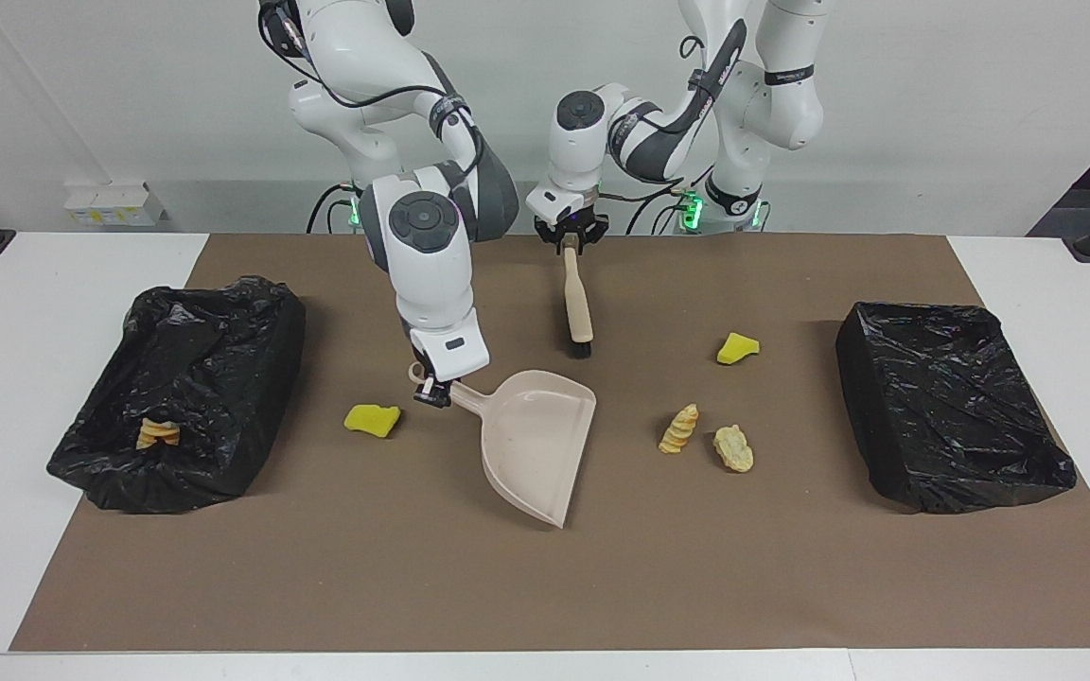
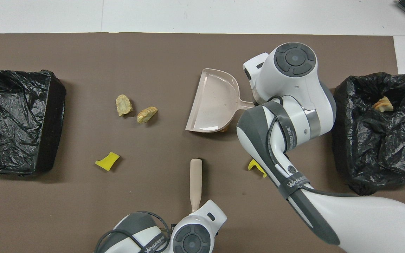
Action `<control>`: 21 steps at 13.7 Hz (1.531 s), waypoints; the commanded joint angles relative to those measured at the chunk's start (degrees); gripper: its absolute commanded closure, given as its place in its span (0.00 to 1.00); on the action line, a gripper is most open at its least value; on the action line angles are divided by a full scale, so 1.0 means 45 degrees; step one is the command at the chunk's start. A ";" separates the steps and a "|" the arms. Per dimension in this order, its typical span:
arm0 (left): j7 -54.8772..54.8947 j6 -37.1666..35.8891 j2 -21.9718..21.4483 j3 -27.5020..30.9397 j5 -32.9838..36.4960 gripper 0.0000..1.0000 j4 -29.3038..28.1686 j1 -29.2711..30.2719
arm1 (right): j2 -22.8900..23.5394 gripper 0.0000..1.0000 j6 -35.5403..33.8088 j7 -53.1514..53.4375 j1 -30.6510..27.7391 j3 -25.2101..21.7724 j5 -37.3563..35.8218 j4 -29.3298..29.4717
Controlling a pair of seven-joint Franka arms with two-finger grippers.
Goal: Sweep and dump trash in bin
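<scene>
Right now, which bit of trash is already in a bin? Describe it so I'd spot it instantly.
Start at the black bag-lined bin at the right arm's end of the brown mat. Inside it lies one golden-brown ridged pastry lump. Unlike the two similar lumps still loose on the mat, it sits on black plastic.

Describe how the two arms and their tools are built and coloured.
Both arms are glossy white with dark grey joint bands, round grey caps and black cables. Green lights glow at the bases. Both tools have a white body and black fingers.

Glossy smooth plastic dustpan (image 1: 536, 440), crinkly shiny black bin liner (image 1: 181, 388), matt brown mat (image 1: 507, 586).
</scene>
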 commanded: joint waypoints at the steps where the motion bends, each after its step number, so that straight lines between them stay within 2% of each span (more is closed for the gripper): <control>1: 0.0442 -0.0645 -0.0231 0.0209 -0.0087 1.00 0.0122 0.0203 | -0.0445 1.00 0.0385 -0.0765 -0.0054 0.0045 -0.0025 -0.0535; 3: 0.0462 -0.1482 -0.0387 0.0229 0.0339 1.00 0.0570 0.0866 | -0.0464 1.00 0.0385 -0.1001 -0.0035 0.0045 -0.0045 -0.0554; 5: 0.0559 -0.2984 -0.0485 0.0229 0.1567 1.00 0.1312 0.1607 | -0.0484 1.00 0.0385 -0.1040 0.0004 0.0045 -0.0026 -0.0593; 6: 0.1004 -0.3610 -0.0834 0.0229 0.2153 1.00 0.1412 0.2153 | -0.0523 1.00 0.0404 -0.1021 0.0082 0.0045 -0.0045 -0.0710; 9: 0.3679 -0.4377 -0.1695 0.0268 0.2335 1.00 0.1432 0.4358 | -0.0523 1.00 0.0929 -0.1041 0.0375 0.0065 -0.0064 -0.1100; 11: 0.4187 -0.4184 -0.1347 0.0268 0.2723 1.00 0.1782 0.5880 | -0.0387 1.00 0.1340 -0.1060 0.0822 0.0065 -0.0084 -0.1121; 13: 0.5864 -0.4125 -0.0878 0.0268 0.3075 1.00 0.2115 0.7988 | -0.0037 1.00 0.1866 -0.0944 0.1485 0.0046 -0.0181 -0.1121; 16: 0.7604 -0.3346 -0.0216 0.0268 0.4248 1.00 0.2602 1.0062 | 0.0335 1.00 0.2571 -0.0904 0.1801 0.0065 -0.0299 -0.1121; 19: 0.8137 -0.2779 0.1248 0.0249 0.4269 1.00 0.3714 1.0692 | 0.0570 1.00 0.2728 -0.0904 0.2092 0.0046 -0.0454 -0.1140; 21: 0.8176 -0.2213 0.1837 0.0249 0.4269 1.00 0.3835 1.0772 | 0.0629 1.00 0.2846 -0.0904 0.2133 0.0045 -0.0475 -0.1140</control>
